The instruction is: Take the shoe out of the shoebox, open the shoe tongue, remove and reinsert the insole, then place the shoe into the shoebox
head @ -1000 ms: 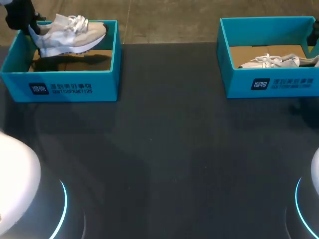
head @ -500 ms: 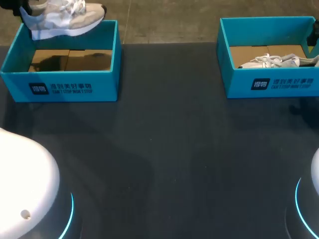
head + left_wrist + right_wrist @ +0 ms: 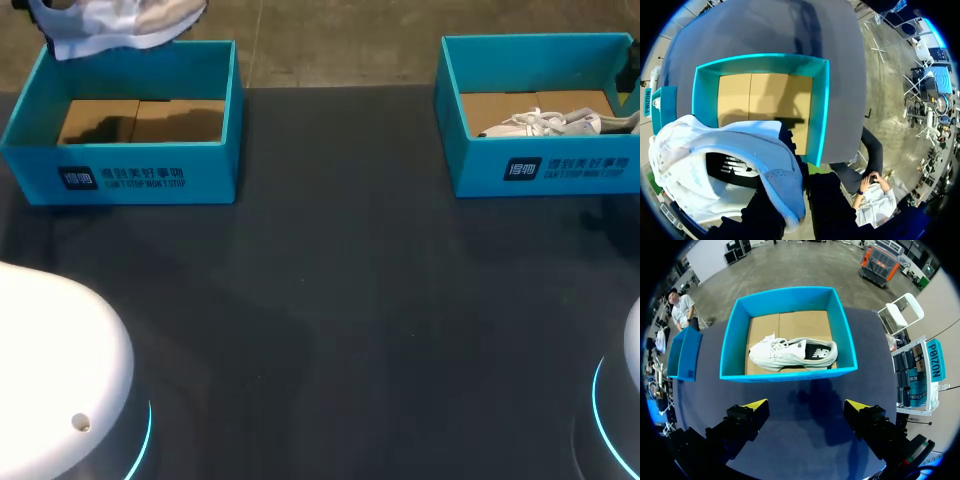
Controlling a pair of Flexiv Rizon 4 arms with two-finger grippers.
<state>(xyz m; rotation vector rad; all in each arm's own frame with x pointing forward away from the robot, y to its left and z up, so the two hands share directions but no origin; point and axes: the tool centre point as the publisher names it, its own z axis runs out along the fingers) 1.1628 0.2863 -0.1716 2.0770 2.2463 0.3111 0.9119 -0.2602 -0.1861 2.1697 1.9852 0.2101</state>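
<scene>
Left gripper (image 3: 788, 167) clamps the grey-white sneaker (image 3: 715, 165) above the left shoebox (image 3: 822, 100). Right gripper (image 3: 807, 407), jaws apart, hovers before the right shoebox (image 3: 790, 373) containing a white sneaker (image 3: 790, 354).

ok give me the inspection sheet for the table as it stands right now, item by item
surface: dark table, bare between the two boxes
job's things: left shoebox holds no shoe, only its cardboard floor shows; held shoe is in the air by that box's far wall; right shoebox has a second shoe lying inside
clutter: nothing seen
grippers: left gripper holds the held shoe by its heel end, one of its yellow tips showing beside the shoe; right gripper open, nothing in it, over bare table short of the right shoebox
cables: nothing seen
surroundings: nothing seen reaching over the table
</scene>
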